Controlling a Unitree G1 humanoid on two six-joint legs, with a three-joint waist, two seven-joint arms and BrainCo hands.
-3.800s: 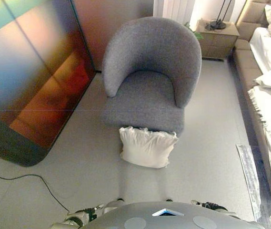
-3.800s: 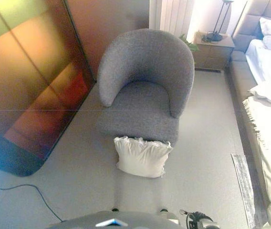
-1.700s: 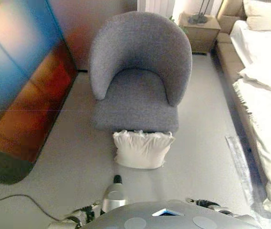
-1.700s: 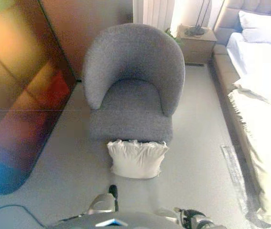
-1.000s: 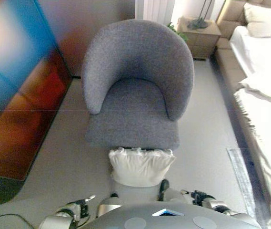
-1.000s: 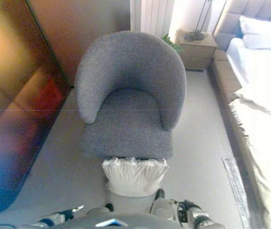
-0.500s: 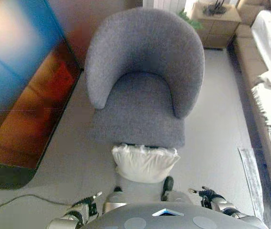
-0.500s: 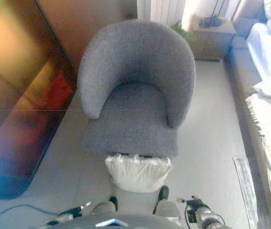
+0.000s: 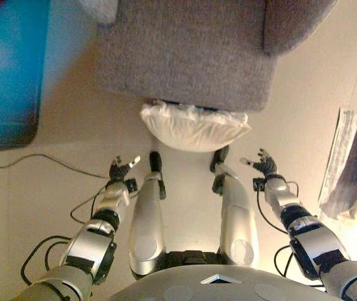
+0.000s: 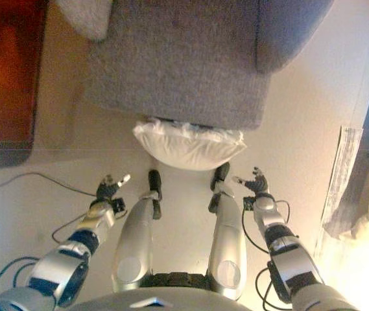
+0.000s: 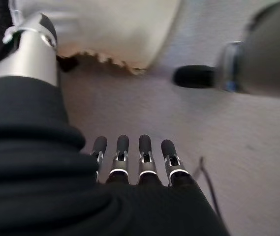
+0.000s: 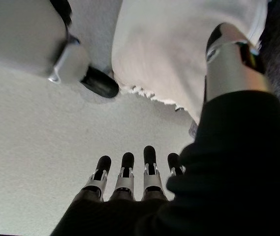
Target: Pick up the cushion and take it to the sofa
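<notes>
White cushion [image 9: 194, 127] lies on the floor against the grey sofa [image 9: 191, 56]. Left robot hand [image 9: 121, 170] and right robot hand [image 9: 265, 165] hover spread wide and empty on either side of it; reaching step, next both must close in on it.

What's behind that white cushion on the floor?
The white cushion leans against the front of the grey armchair. A dark gap shows along the chair's base just above it; anything further under the chair is hidden.

floor [image 9: 34, 188]: pale | cushion [image 9: 194, 125] upper centre, against chair [image 9: 191, 50] front | chair along top edge
</notes>
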